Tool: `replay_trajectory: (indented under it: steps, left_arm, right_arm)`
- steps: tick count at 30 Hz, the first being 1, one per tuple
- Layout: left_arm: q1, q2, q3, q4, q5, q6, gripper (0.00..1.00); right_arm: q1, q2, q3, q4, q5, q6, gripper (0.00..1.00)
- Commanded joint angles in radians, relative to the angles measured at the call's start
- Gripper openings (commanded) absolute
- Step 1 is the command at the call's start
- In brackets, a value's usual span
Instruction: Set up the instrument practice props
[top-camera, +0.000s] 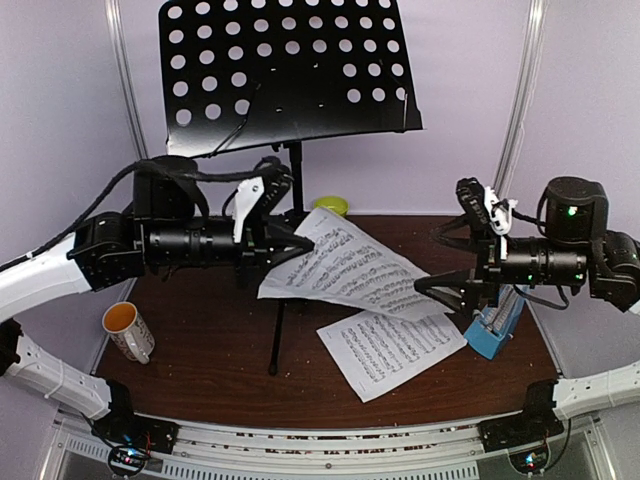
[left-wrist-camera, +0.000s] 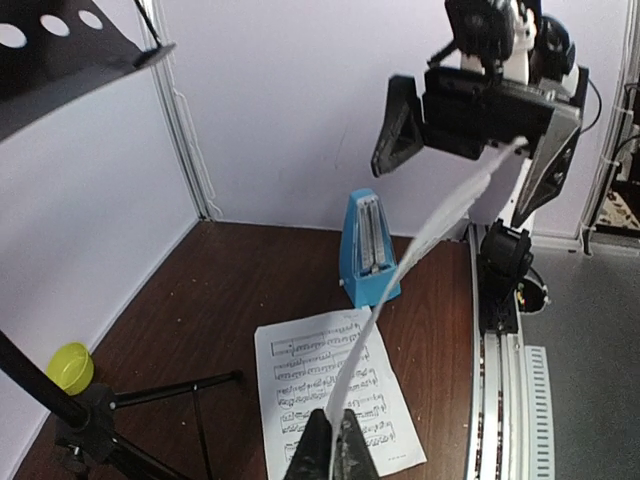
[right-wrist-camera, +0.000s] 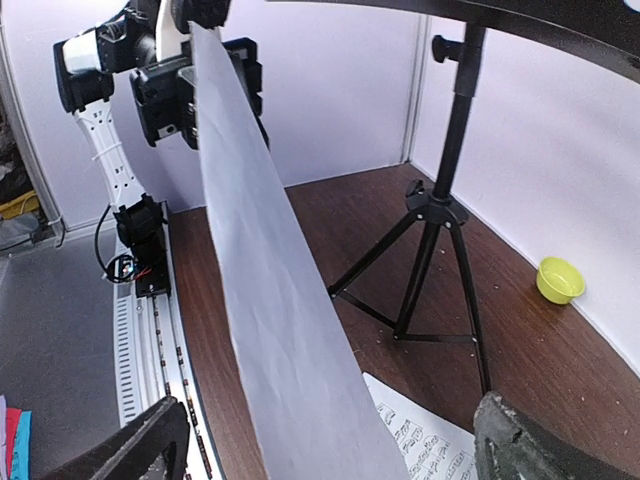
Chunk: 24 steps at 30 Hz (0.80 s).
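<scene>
Top external view: the raised page (top-camera: 345, 262) hangs between the two arms above the middle of the tabletop (top-camera: 200, 340), touching nothing below.
Left side: the left gripper (top-camera: 300, 238) is clenched on the raised page's corner nearest the stand post. The left wrist view shows its fingers pinched tight on the paper's edge.
Right side: the right gripper (left-wrist-camera: 470, 150) has its jaws spread wide, one on each side of the page's far end, and is not pinching it.
Other props: the second page (top-camera: 390, 350) lies flat toward the near right corner. The metronome (top-camera: 495, 325) stands upright at the right edge, just beside that page. The music stand (top-camera: 293, 180) is toward the back edge, and its tilted desk (top-camera: 285, 70) has no page on it.
Step in hand: this looks like a hand-over, leaving the left arm alone to take the page to the desk.
Doing it well: draw the right arm back along the page's own plane, so neither finger drags the paper. Then lift with the left arm, come at the desk from the front, and seat the page's lower edge on the lip before letting go.
Watch for: a page pinched at one corner will likely sag and swing, so move slowly. The tripod looks light, so a knock to the desk rim or post could tip it.
</scene>
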Motion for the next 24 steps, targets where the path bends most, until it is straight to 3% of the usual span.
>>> replay_trajectory:
  steps: [1, 7, 9, 18, 21, 22, 24]
  left_arm:
    - [0.037, -0.066, -0.042, 0.106, 0.072, -0.103, 0.0]
    - [0.087, -0.114, -0.035, 0.117, 0.162, -0.168, 0.0]
    - [0.091, -0.114, -0.026, 0.113, 0.192, -0.178, 0.0]
    - [0.091, -0.13, -0.051, 0.138, 0.24, -0.226, 0.0]
    - [0.091, -0.148, -0.075, 0.142, 0.216, -0.224, 0.0]
    - [0.091, -0.148, -0.075, 0.136, 0.207, -0.221, 0.0]
    - [0.091, -0.134, -0.059, 0.102, 0.198, -0.207, 0.0]
  right_arm:
    - [-0.025, -0.115, -0.101, 0.074, 0.073, 0.06, 1.0]
    - [-0.033, -0.214, -0.181, 0.1, 0.107, 0.042, 0.99]
    - [-0.033, -0.216, -0.192, 0.119, 0.122, 0.033, 0.92]
    - [-0.033, -0.174, -0.186, 0.221, 0.164, 0.014, 0.35]
    - [-0.033, -0.174, -0.187, 0.201, 0.178, 0.005, 0.05]
    - [-0.034, -0.173, -0.185, 0.19, 0.186, 0.001, 0.0]
    - [-0.035, -0.17, -0.179, 0.165, 0.197, -0.013, 0.0]
